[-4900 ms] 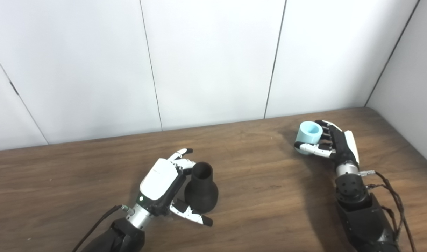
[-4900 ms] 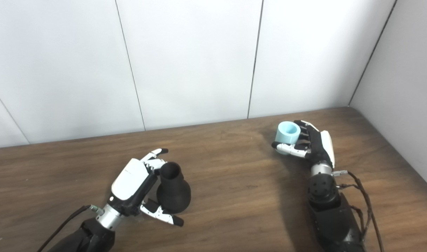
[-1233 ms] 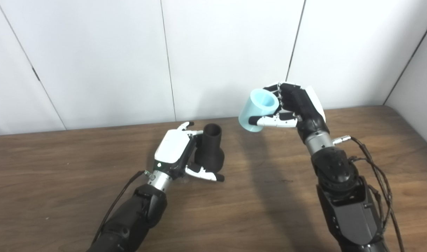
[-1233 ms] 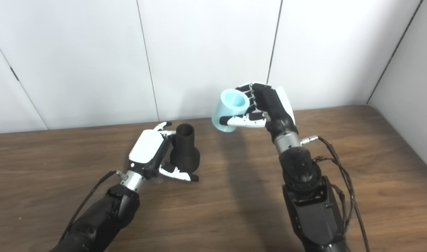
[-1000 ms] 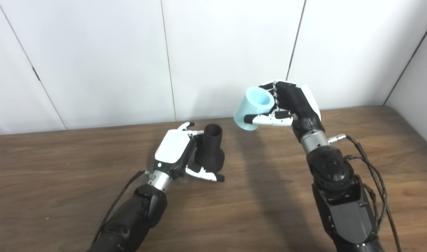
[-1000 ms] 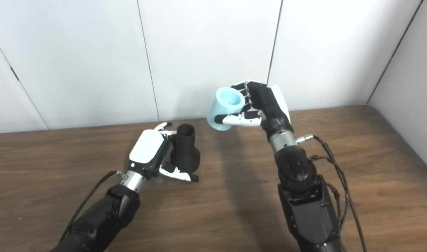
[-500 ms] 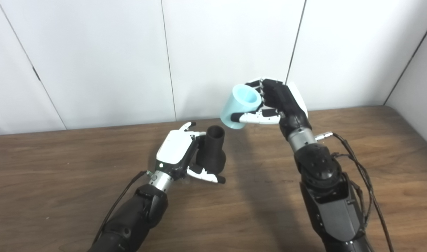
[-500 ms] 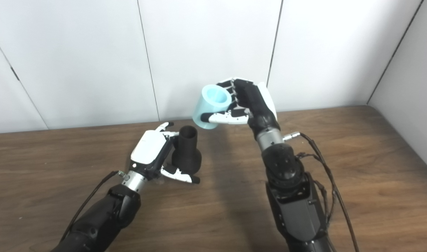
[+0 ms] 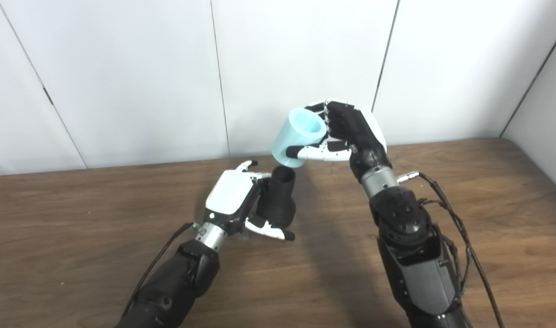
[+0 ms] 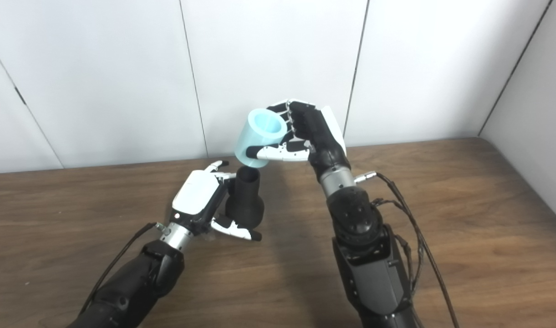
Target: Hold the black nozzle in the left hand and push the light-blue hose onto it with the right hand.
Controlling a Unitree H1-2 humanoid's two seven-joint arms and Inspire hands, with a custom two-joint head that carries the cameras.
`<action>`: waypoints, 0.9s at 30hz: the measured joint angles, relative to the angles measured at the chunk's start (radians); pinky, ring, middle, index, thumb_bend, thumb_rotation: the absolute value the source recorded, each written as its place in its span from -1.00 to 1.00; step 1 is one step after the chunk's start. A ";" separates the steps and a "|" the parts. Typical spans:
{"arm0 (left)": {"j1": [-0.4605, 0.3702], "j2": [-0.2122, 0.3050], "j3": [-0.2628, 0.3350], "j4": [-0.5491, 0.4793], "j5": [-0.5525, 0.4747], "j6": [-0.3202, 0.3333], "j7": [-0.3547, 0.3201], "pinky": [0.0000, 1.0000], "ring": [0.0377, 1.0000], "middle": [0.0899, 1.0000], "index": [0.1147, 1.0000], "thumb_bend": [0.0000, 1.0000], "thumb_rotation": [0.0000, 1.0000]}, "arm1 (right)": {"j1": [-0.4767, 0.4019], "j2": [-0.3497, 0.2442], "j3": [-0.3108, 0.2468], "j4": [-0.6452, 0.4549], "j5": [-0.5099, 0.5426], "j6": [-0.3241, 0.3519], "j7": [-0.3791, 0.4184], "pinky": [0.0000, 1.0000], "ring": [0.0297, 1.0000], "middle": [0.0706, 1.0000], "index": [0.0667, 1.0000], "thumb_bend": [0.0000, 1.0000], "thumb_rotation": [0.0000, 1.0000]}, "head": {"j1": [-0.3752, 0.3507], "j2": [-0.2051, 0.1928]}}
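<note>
Left hand (image 9: 232,200) at centre of wooden table (image 9: 77,237), fingers wrapped round black nozzle (image 9: 278,200), upright, narrow mouth up. At 1 o'clock just above nozzle mouth: light-blue hose (image 9: 298,139), tilted, clasped in right hand (image 9: 350,132), fingers closed round it; lower rim overlaps nozzle mouth.

Paired head views, apparently near-identical.
</note>
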 measured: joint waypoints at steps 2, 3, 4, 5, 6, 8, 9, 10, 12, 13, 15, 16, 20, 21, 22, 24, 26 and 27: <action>0.000 0.000 0.001 0.000 0.000 0.000 0.000 0.75 -0.02 -0.23 -0.12 0.00 -1.00 | 0.000 0.001 0.002 0.000 0.000 0.013 0.000 -0.35 -0.21 -0.14 -0.04 0.03 -1.00 | 0.000 0.002; 0.000 0.000 0.002 0.000 0.000 0.000 0.000 0.75 -0.02 -0.23 -0.12 0.00 -1.00 | 0.000 0.001 0.002 0.000 0.001 0.016 0.001 -0.35 -0.21 -0.13 -0.04 0.03 -1.00 | 0.000 0.002; 0.000 0.000 0.002 0.000 0.000 0.000 0.000 0.75 -0.03 -0.24 -0.12 0.00 -1.00 | 0.000 0.001 0.002 0.000 0.001 0.018 0.001 -0.35 -0.21 -0.13 -0.05 0.04 -1.00 | 0.000 0.003; 0.000 0.000 0.003 0.000 0.000 0.000 0.000 0.75 -0.03 -0.25 -0.11 0.00 -1.00 | 0.000 0.001 0.003 0.000 0.001 0.019 0.001 -0.34 -0.21 -0.13 -0.05 0.04 -1.00 | 0.000 0.003; 0.000 0.000 0.003 0.000 0.000 0.000 0.000 0.74 -0.03 -0.26 -0.11 0.00 -1.00 | 0.000 0.001 0.003 -0.001 0.001 0.023 0.002 -0.34 -0.21 -0.13 -0.05 0.04 -1.00 | 0.000 0.005; 0.000 -0.001 0.004 0.000 0.000 0.000 0.000 0.74 -0.03 -0.25 -0.11 0.00 -1.00 | 0.000 0.001 0.005 -0.003 0.001 0.032 0.004 -0.33 -0.20 -0.14 -0.05 0.04 -1.00 | 0.000 0.005; 0.000 -0.001 0.006 0.001 0.000 0.000 0.000 0.74 -0.03 -0.25 -0.11 0.00 -1.00 | 0.000 0.001 0.006 -0.006 0.001 0.035 0.006 -0.33 -0.20 -0.14 -0.05 0.04 -1.00 | 0.000 0.005; 0.000 -0.001 0.007 0.001 0.000 0.000 0.000 0.74 -0.03 -0.26 -0.11 0.00 -1.00 | 0.000 0.001 0.007 -0.011 0.001 0.041 0.008 -0.33 -0.20 -0.14 -0.04 0.03 -1.00 | 0.000 0.005; 0.000 -0.001 0.009 0.002 0.001 0.000 0.000 0.75 -0.04 -0.25 -0.10 0.00 -1.00 | 0.000 0.000 0.009 -0.020 0.001 0.050 0.012 -0.33 -0.21 -0.14 -0.04 0.03 -1.00 | -0.002 0.005; 0.000 -0.002 0.010 0.002 0.001 0.000 0.000 0.76 -0.03 -0.25 -0.11 0.00 -1.00 | 0.000 0.000 0.009 -0.022 0.001 0.051 0.015 -0.33 -0.21 -0.14 -0.04 0.03 -1.00 | -0.002 0.005; 0.000 -0.002 0.012 0.002 0.001 0.000 -0.001 0.75 -0.03 -0.25 -0.11 0.00 -1.00 | 0.000 0.000 0.009 -0.022 0.001 0.051 0.022 -0.34 -0.21 -0.14 -0.05 0.03 -1.00 | -0.005 0.003; 0.000 -0.002 0.013 0.002 0.001 0.000 -0.002 0.76 -0.03 -0.25 -0.11 0.00 -1.00 | 0.000 -0.001 0.009 -0.022 0.001 0.051 0.026 -0.34 -0.21 -0.14 -0.05 0.04 -1.00 | -0.008 0.003; 0.000 -0.003 0.015 0.004 0.001 0.000 -0.005 0.76 -0.03 -0.25 -0.11 0.00 -1.00 | 0.000 -0.008 0.011 -0.022 -0.010 0.051 0.031 -0.34 -0.20 -0.16 -0.04 0.04 -1.00 | -0.011 -0.002; 0.000 -0.003 0.016 0.005 0.001 0.000 -0.005 0.76 -0.03 -0.25 -0.11 0.00 -1.00 | 0.000 -0.011 0.012 -0.022 -0.012 0.051 0.031 -0.33 -0.19 -0.17 -0.04 0.04 -1.00 | -0.011 -0.002; 0.000 -0.004 0.017 0.006 0.001 0.000 -0.005 0.76 -0.03 -0.26 -0.11 0.00 -1.00 | -0.001 -0.015 0.012 -0.022 -0.012 0.051 0.033 -0.31 -0.19 -0.16 -0.04 0.04 -1.00 | -0.011 -0.002; 0.000 -0.004 0.018 0.006 0.001 0.000 -0.006 0.76 -0.03 -0.26 -0.10 0.00 -1.00 | -0.003 -0.026 0.011 -0.022 -0.011 0.051 0.038 -0.30 -0.19 -0.15 -0.04 0.04 -1.00 | -0.012 -0.002; 0.000 -0.004 0.019 0.006 0.001 0.000 -0.009 0.77 -0.03 -0.25 -0.11 0.00 -1.00 | -0.010 -0.038 0.010 -0.022 -0.010 0.051 0.044 -0.31 -0.19 -0.14 -0.04 0.04 -1.00 | -0.014 -0.002; 0.000 -0.004 0.019 0.006 0.001 0.000 -0.010 0.77 -0.03 -0.26 -0.11 0.00 -1.00 | -0.013 -0.042 0.010 -0.022 -0.010 0.051 0.047 -0.31 -0.19 -0.14 -0.05 0.04 -1.00 | -0.014 -0.002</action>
